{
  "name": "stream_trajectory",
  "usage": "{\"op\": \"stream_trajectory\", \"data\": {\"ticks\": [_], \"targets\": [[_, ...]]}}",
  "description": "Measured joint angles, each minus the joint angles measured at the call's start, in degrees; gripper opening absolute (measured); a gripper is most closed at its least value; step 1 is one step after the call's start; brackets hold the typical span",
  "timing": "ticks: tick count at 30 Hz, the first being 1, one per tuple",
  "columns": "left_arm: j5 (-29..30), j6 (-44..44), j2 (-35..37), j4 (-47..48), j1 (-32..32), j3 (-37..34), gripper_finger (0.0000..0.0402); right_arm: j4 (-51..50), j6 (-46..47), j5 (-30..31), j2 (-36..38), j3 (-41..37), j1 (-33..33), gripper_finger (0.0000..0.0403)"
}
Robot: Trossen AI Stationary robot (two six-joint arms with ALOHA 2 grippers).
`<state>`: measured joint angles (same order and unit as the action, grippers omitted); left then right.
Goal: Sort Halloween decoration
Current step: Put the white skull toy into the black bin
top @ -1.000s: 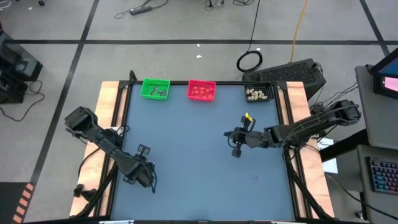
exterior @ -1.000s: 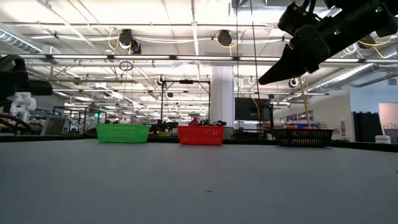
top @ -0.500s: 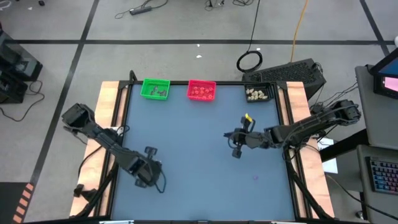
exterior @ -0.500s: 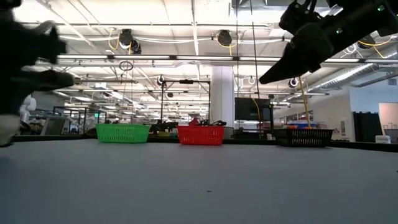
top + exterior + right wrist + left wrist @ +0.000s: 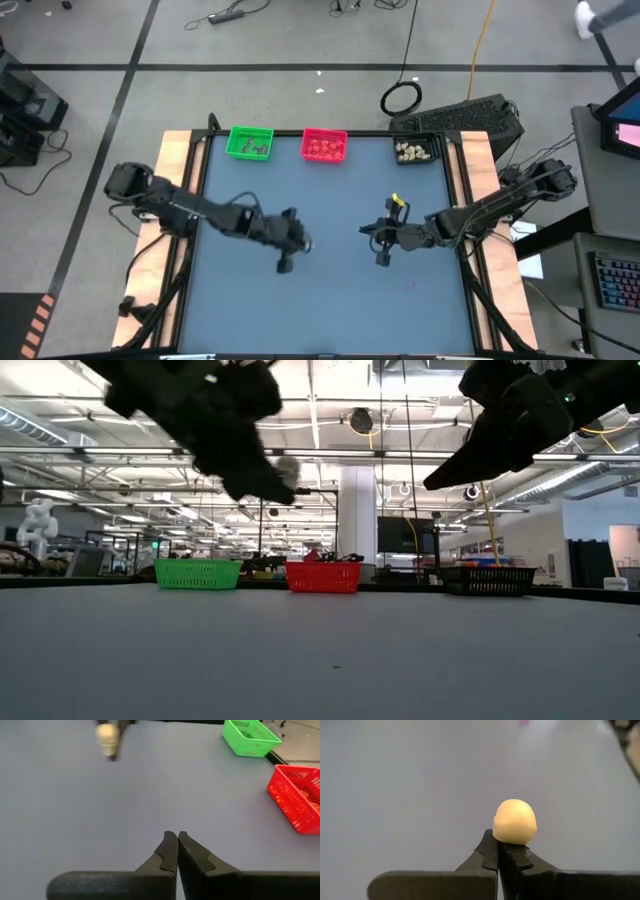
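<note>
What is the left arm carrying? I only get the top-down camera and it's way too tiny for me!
Observer: The left gripper is shut on one rounded cream-white trinket, pinched right at its fingertips.
Operator: Is the other claw holding one too?
Observer: No. Its own wrist camera shows the right gripper shut with nothing between its fingers.
Operator: Is the trinket touching the table?
Observer: No. From table height, the left gripper hangs well above the table, with the trinket up in the air at its tip.
</note>
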<state>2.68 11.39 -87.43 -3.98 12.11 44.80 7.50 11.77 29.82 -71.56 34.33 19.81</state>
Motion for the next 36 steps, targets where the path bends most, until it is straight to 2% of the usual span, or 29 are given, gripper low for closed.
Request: {"op": "stream_trajectory", "data": {"ticks": [3,5,8,12,17,24,28,32,36], "targets": [[-3.4,-1.2,-1.3,-6.0,-6.1,0.0,0.0000,0.9,-0.3,0.4,-0.3,0.0,0.8,0.0007],[-5.5,-1.3,-2.7,-8.7,-10.2,0.8,0.0000,1.3,-0.4,3.0,-0.2,0.0,1.3,0.0007],[-9.4,-1.7,-5.6,-9.6,-15.2,4.1,0.0000,0.4,-0.5,8.5,1.1,0.0,2.2,0.0007],[-14.4,-4.5,-11.1,-9.4,-18.8,10.8,0.0000,-0.5,0.2,9.5,3.9,0.0,2.4,0.0008],[-17.7,-7.0,-16.8,-8.8,-19.2,17.6,0.0000,2.2,1.1,9.1,5.0,0.0,1.1,0.0026],[-19.0,-7.7,-18.8,-9.0,-17.9,21.1,0.0000,5.1,1.3,8.9,4.9,0.0,-0.5,0.0129],[-19.1,-7.7,-18.9,-9.0,-17.2,22.7,0.0000,6.8,1.3,4.5,4.9,0.0,-1.5,0.0174],[-19.0,-7.9,-18.8,-9.2,-16.6,23.8,0.0000,9.5,1.3,3.1,4.7,0.0,-2.2,0.0186],[-19.1,-7.6,-18.8,-10.9,-16.4,23.9,0.0000,11.2,1.2,2.9,4.7,0.0,-2.3,0.0176]]}}
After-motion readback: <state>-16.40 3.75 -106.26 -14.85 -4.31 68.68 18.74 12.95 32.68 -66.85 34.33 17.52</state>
